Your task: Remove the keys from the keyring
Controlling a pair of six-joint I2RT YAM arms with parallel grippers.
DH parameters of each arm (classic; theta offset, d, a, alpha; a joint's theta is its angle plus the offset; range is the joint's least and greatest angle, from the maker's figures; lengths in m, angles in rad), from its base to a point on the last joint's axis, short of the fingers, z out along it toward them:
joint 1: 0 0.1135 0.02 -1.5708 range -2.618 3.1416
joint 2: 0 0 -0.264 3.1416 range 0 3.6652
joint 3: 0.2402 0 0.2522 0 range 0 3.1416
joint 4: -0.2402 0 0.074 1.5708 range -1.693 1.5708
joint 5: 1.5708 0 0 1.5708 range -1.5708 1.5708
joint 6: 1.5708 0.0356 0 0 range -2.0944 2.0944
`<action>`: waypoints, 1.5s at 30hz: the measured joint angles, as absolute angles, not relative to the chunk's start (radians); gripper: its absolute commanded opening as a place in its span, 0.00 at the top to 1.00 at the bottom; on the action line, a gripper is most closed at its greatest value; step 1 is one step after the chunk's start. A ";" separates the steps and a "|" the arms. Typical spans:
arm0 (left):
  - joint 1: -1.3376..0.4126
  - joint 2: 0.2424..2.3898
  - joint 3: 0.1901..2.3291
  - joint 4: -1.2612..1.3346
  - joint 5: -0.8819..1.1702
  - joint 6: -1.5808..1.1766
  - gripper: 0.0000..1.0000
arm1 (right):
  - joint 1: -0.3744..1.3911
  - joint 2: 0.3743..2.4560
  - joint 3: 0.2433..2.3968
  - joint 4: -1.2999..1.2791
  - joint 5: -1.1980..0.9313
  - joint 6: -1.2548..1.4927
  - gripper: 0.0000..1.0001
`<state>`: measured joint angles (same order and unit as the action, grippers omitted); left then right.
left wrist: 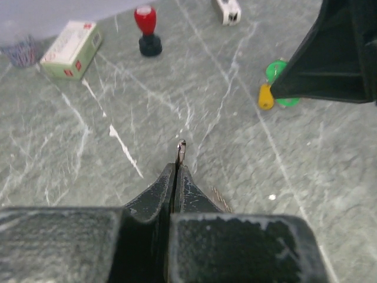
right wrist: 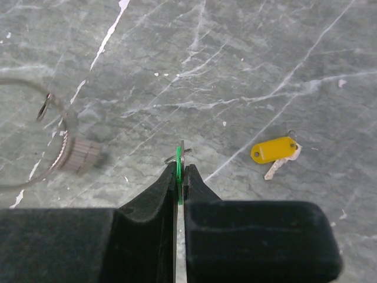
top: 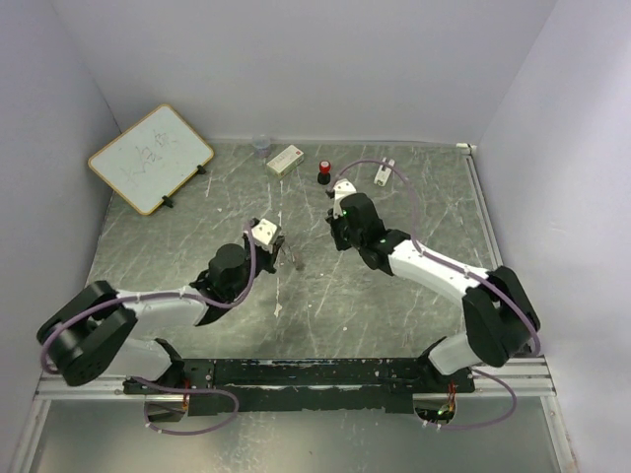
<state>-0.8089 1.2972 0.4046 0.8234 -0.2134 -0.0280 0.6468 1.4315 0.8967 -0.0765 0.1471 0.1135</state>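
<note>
My left gripper (left wrist: pixel 177 168) is shut on a thin piece of the silvery wire keyring (left wrist: pixel 181 150), which sticks out past the fingertips. The keyring's loop (right wrist: pixel 56 138) and its brownish barrel (right wrist: pixel 82 156) show at the left of the right wrist view. My right gripper (right wrist: pixel 180 171) is shut on the green key (right wrist: pixel 178 165), edge-on between the pads, with a small ring at its tip. The yellow key (right wrist: pixel 273 149) lies flat on the table to its right. From above, the left gripper (top: pixel 278 246) and right gripper (top: pixel 338 239) hover close together mid-table.
A small whiteboard (top: pixel 150 158) leans at the back left. Along the back stand a white box (top: pixel 285 159), a red-capped black knob (top: pixel 324 173), a small white block (top: pixel 384 173) and a cup of clips (top: pixel 260 146). White walls enclose the marbled table (top: pixel 394 315).
</note>
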 measured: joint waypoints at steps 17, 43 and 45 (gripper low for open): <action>-0.678 1.640 0.478 0.993 -0.145 -0.030 0.93 | 0.595 1.747 0.943 0.090 0.084 0.120 1.00; -0.590 1.797 0.618 0.892 -0.108 -0.026 0.66 | 0.529 1.960 1.153 0.122 0.037 0.115 1.00; -0.590 1.776 0.598 0.891 -0.114 -0.026 0.63 | 0.529 1.965 1.153 0.121 0.033 0.115 1.00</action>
